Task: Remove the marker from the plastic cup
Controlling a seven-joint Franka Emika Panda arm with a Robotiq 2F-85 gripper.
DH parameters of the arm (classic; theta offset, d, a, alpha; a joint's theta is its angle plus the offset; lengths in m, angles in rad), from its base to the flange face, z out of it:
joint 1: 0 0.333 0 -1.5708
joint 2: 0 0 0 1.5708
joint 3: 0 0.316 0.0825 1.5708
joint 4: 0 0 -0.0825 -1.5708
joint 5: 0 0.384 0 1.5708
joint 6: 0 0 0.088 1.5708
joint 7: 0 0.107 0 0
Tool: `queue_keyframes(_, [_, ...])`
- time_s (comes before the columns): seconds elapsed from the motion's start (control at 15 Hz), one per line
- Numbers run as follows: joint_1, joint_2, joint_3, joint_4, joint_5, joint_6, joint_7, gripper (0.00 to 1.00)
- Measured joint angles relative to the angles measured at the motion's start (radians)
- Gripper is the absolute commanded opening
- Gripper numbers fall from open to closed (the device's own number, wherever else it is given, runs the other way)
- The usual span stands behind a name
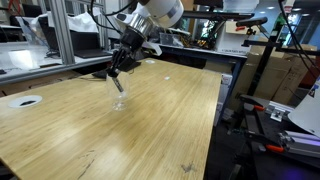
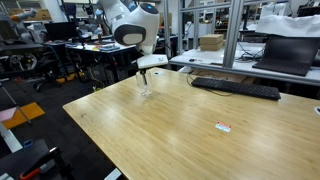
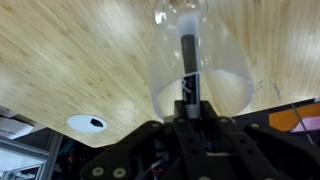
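Bright, even overhead light in both ext. views; soft sheen on tabletop [image 1: 120, 130], shadows faint. Low res, small detail fuzzy. Wrist view: tool [image 3: 188, 104] dark, blurred up close; plastic cup [image 3: 165, 70] glints.

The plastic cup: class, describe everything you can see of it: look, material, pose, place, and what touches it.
The plastic cup is small, clear and faintly whitish, wider at the rim than the base. It stands upright on the light wooden table, toward its far end in both exterior views. The dark marker is held by the tool and reaches down inside it. The tool hangs just above its rim; whether it touches the cup cannot be told.
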Motion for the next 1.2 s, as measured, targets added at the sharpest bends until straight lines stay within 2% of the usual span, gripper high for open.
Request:
queue_keyframes(0.33, [-0.044,-0.041,0.041,-0.023,0.051,0.014,-0.027,0.05])
queue_keyframes(0.67, [-0.096,-0.167,0.107,-0.087,0.254,0.068,-0.182,0.05])
queue_keyframes(0.8, [-0.117,-0.241,0.12,-0.136,0.288,0.088,-0.196,0.05])
queue_keyframes(1.0, [-0.118,-0.346,0.078,-0.245,0.25,0.115,-0.116,0.05])
queue_keyframes(1.2, [-0.097,-0.379,-0.012,-0.349,0.068,0.127,0.082,0.05])
